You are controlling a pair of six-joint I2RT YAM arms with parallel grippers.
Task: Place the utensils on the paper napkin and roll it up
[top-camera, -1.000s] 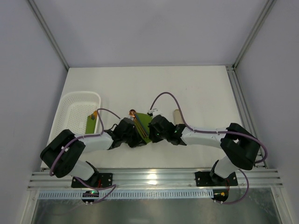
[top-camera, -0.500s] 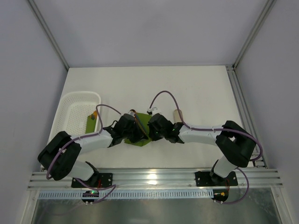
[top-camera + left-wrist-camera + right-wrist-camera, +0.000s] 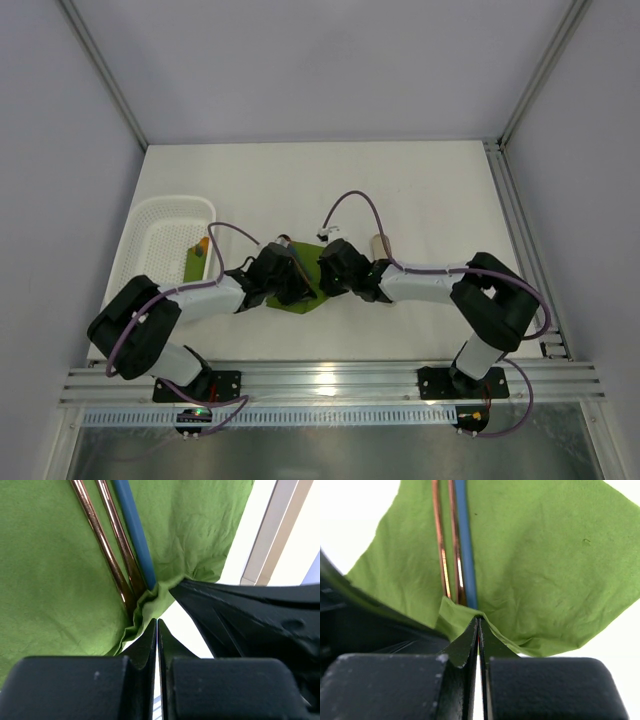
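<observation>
The olive-green paper napkin (image 3: 304, 300) lies at the table's middle, between my two grippers. Two copper-brown utensil handles (image 3: 107, 550) and a blue rod (image 3: 134, 535) lie side by side on it. They also show in the right wrist view, the handles (image 3: 441, 545) left of the rod (image 3: 465, 540). My left gripper (image 3: 157, 621) is shut, with a fold of the napkin's (image 3: 55, 580) edge pinched at its tips. My right gripper (image 3: 479, 620) is shut on the napkin's (image 3: 545, 570) near edge, which is lifted over the utensils' ends. From above, the left gripper (image 3: 292, 284) and the right gripper (image 3: 322, 276) hide part of the utensils; a copper handle and the blue rod show between them.
A white mesh basket (image 3: 150, 215) stands at the left with a small green card (image 3: 196, 266) at its near right corner. A pale beige oblong piece (image 3: 381, 245) lies just right of the right gripper. A metal rail (image 3: 320, 380) runs along the near edge.
Both grippers have moved only a little over the napkin, carrying its near edge up over the utensils. The utensils, plainly seen from above before, are now partly covered.
</observation>
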